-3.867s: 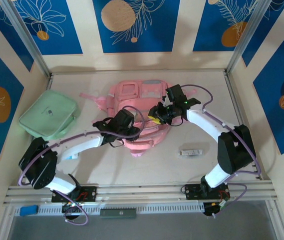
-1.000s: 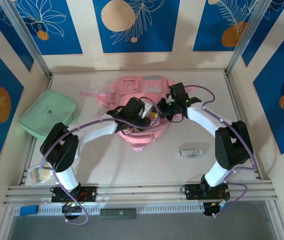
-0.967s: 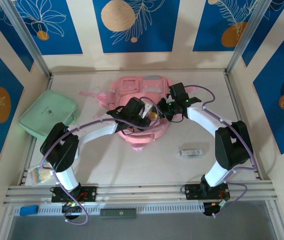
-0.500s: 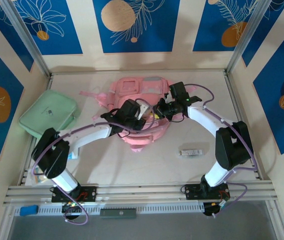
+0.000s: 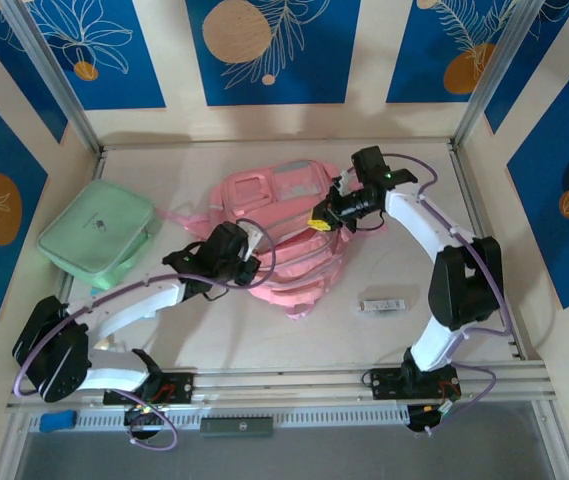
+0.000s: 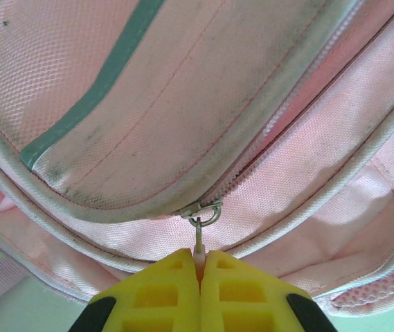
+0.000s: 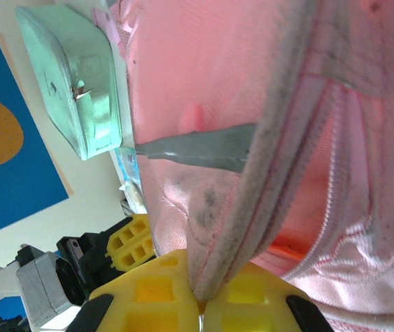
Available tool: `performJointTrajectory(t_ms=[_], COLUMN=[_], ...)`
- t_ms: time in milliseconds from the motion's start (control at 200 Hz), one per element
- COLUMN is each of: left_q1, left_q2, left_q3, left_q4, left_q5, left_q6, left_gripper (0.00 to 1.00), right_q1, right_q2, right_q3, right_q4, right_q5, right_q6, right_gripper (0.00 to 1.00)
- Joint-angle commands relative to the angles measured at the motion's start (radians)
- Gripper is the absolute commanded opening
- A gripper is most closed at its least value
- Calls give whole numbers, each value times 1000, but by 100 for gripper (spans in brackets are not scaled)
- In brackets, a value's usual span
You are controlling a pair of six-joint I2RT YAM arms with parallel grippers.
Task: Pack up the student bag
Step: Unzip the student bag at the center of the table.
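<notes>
Our left gripper [image 6: 200, 280] sits at the bottom centre of the left wrist view. Its yellow fingers [image 6: 162, 294] are pressed together on the small pale pull tab [image 6: 199, 254] of a zip. The tab hangs from a metal ring on the slider [image 6: 201, 211]. The slider rides a zip line that climbs toward the upper right across the student bag [image 6: 183, 124]. Above the zip, a grey-green strip [image 6: 103, 76] crosses the pink fabric in the upper left.

Our right gripper [image 7: 200, 304] is at the bottom centre of the right wrist view. Its yellow jaws are clamped on a soiled piped edge [image 7: 242, 194] of the bag, which runs down from the upper right into the grip. At lower left in that view we see the other gripper's yellow fingers close beside the bag. A mint-green case [image 7: 72, 83] lies in the upper left.

From above, the bag lies flat in the middle of the table [image 5: 214, 330], just above the centre of the frame. The left arm reaches it from the lower left and the right arm from the right. The case is at the left of the frame, apart from the bag's body. A small pale and dark object [image 5: 382, 304] lies on the table to the lower right of the bag, not touching it.
</notes>
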Motion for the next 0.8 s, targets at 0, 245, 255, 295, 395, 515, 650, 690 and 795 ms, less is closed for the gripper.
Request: performJointTrajectory(t_ms=[0, 245, 255, 295, 395, 515, 650, 690, 795], left_q1=[-10, 78, 91, 127, 158, 173, 170, 169, 154], left_q2=[-80, -127, -124, -117, -79, -26, -50, -52, -76], left_q3=[-78, -121, -119, -116, -87, -36, -56, -53, -51], left_q4=[-69, -115, -115, -102, -96, -130, -42, -49, -68], left_q5=[-14, -93, -80, -39, -50, -31, 95, 105, 147], left_q6=[-57, -15, -12, 3, 6, -17, -63, -76, -128], left_gripper=[0, 0, 0, 0, 0, 0, 0, 10, 27], right_q1=[-16, -53, -56, -60, -56, -64, -47, -47, -46], right_q2=[64, 118, 122, 140, 184, 204, 209, 201, 155], right_q3=[105, 180, 183, 205, 259, 279, 284, 274, 225], right_q4=[-58, -121, -121, -132, -169, -180, -183, -175, -159], right_q5=[-16, 15, 15, 19, 38, 78, 79, 77, 86], right_q6=[-137, -196, -198, -207, -243, -254, -275, -274, -262], right_gripper=[0, 0, 0, 0, 0, 0, 1, 6, 23])
